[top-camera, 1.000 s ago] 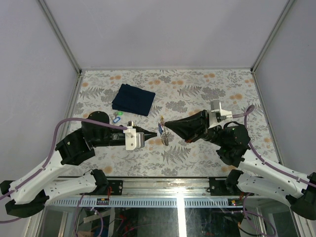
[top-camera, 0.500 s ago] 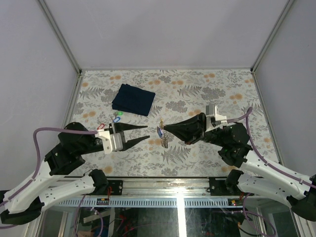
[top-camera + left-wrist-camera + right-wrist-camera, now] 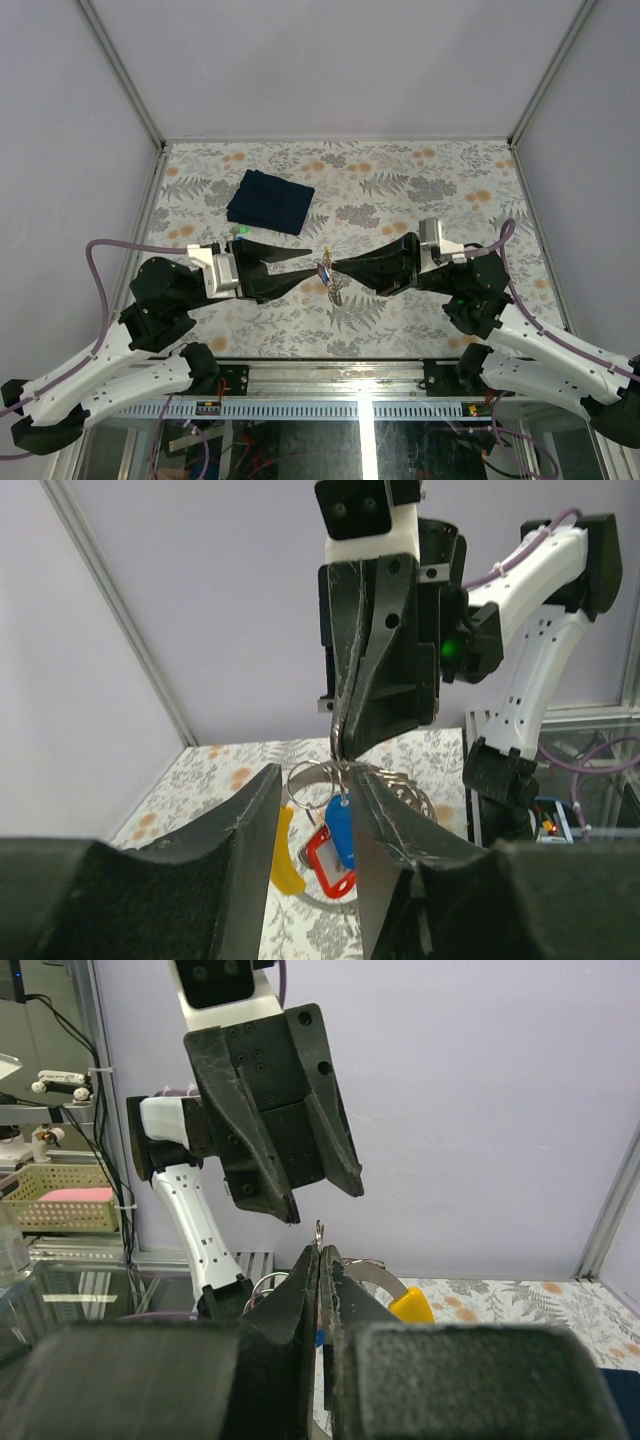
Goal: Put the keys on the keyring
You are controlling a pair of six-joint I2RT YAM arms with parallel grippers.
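My right gripper (image 3: 336, 265) is shut on the top of the thin grey keyring (image 3: 322, 904) and holds it above the table's middle. A bunch of keys (image 3: 328, 277) hangs from the ring, with a blue tag (image 3: 341, 825), a red tag (image 3: 328, 862) and a yellow tag (image 3: 286, 852). My left gripper (image 3: 312, 263) is open, with its fingertips just short of the ring's top. In the right wrist view the ring's wire (image 3: 319, 1230) sticks up from the shut jaws, the left gripper (image 3: 323, 1205) just behind. A green-tagged key (image 3: 241, 231) lies on the table.
A dark blue folded cloth (image 3: 270, 200) lies at the back left of the floral table top (image 3: 420, 180). Metal frame posts and grey walls close in the sides and back. Both arm bases stand at the near edge.
The left gripper was shut at the bunch, then drew back to the left and opened. It has come forward again, close to the ring's top. The right gripper kept its grip, shifting slightly.
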